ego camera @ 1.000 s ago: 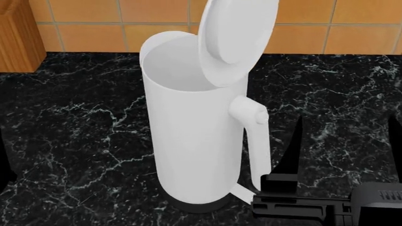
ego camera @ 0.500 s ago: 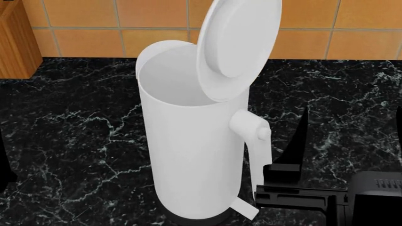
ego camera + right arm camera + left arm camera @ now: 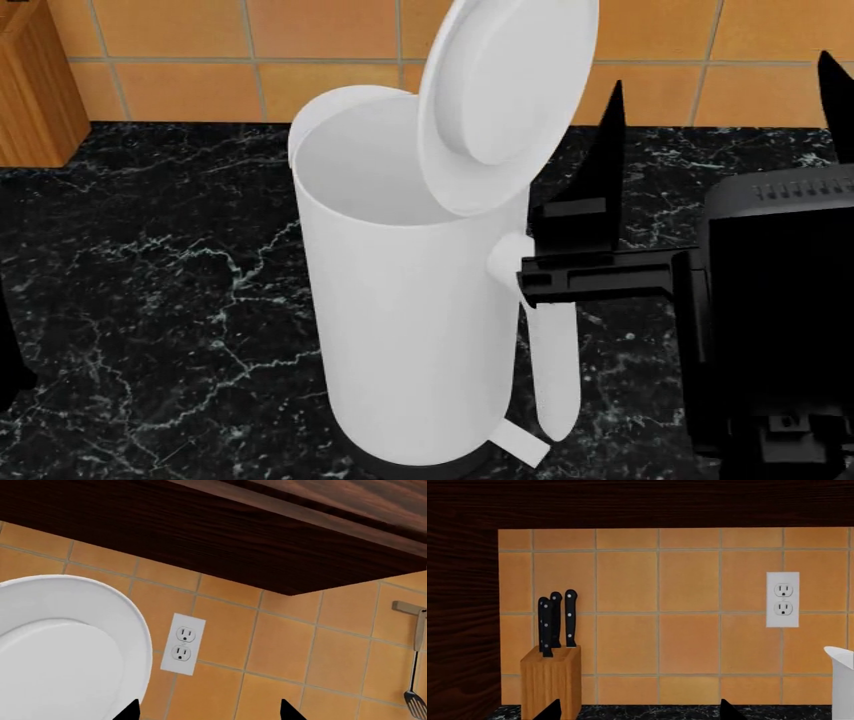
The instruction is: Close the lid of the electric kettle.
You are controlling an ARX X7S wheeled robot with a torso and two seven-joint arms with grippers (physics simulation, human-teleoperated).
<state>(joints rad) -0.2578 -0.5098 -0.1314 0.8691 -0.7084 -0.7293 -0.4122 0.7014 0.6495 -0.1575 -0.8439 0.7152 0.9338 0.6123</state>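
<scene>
A kitchen: black marble countertop [image 3: 160,300], orange tiled backsplash [image 3: 687,590], knife block [image 3: 551,682], wall outlet [image 3: 782,599], dark wood cabinets [image 3: 220,525].

We look from head camera steeply down, close over kettle [image 3: 407,330] on black marble counter [image 3: 160,300]; tiled wall [image 3: 320,45] fills upper edge, right gripper [image 3: 727,110] in frame at right. Left wrist camera sits low near counter, faces level at wall from farther back; we see knife block [image 3: 551,682], outlet [image 3: 782,600], kettle rim at edge. Right wrist camera tilts upward, very near raised lid [image 3: 63,655], toward wall and dark cabinet [image 3: 220,540]. Both wrist views share outlet; all three share kettle, wall.
</scene>
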